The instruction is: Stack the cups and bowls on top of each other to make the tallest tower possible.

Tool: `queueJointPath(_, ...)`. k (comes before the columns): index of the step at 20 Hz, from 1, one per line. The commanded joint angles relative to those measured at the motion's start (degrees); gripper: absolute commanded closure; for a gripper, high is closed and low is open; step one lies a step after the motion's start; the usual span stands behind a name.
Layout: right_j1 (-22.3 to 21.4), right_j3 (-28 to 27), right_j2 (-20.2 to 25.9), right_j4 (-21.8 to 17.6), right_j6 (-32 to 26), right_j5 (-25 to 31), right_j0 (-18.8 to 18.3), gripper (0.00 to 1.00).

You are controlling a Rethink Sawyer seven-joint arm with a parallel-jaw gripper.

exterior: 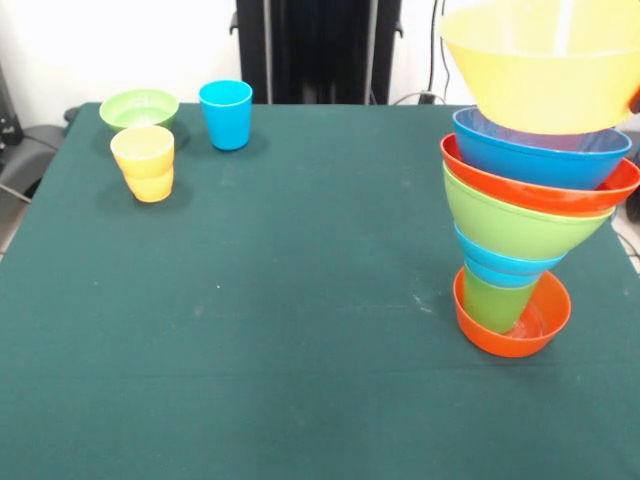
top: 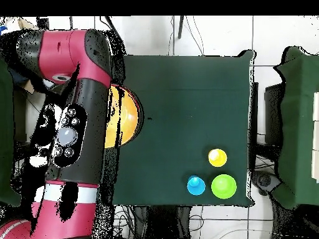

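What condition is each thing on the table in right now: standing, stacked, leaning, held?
tower: stacked on the orange bowl, widening upward, leaning a little, yellow bowl held above it.
blue cup: upright, alone, open end up.
yellow-orange cups: two nested, upright.
green bowl: upright on the cloth, empty.
arm: above the tower in the overhead view; gripper hidden.

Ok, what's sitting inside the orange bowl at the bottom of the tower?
A green cup stands in the orange bowl, carrying the stack above. The bowl's floor beneath the cup is covered.
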Motion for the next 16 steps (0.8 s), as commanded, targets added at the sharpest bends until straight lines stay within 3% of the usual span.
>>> queueJointPath(1, -2.2, 6.3, 2.8, 0.2, 14.0, 1.2, 2.6, 1.00)
queueJointPath(16, -3.0, 14.1, 2.0, -1.1, 13.8, -6.2, 5.8, 1.00)
